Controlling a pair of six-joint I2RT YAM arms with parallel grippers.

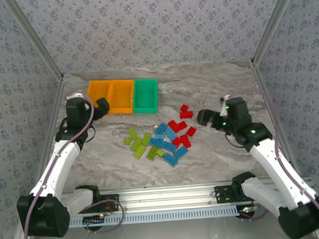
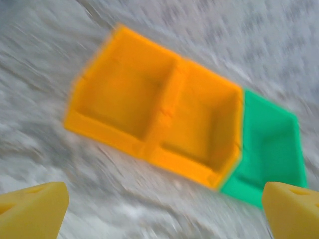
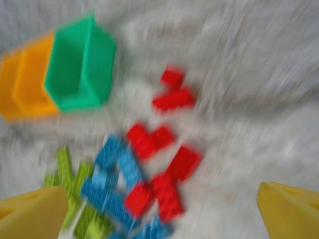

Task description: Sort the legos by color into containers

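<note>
Several legos lie loose mid-table: lime green ones (image 1: 141, 144) on the left, light blue ones (image 1: 165, 142) in the middle, red ones (image 1: 180, 131) on the right, with two more red (image 1: 185, 111) set apart behind. The containers stand in a row at the back left: two orange bins (image 1: 111, 95) and a green bin (image 1: 146, 95), all empty. My left gripper (image 1: 101, 106) hovers open just in front of the orange bins (image 2: 154, 117). My right gripper (image 1: 204, 117) is open to the right of the red legos (image 3: 167, 174). Both wrist views are blurred.
Patterned walls with metal posts (image 1: 263, 33) close in the marbled table (image 1: 216, 148) on three sides. A metal rail (image 1: 165, 201) with the arm bases runs along the near edge.
</note>
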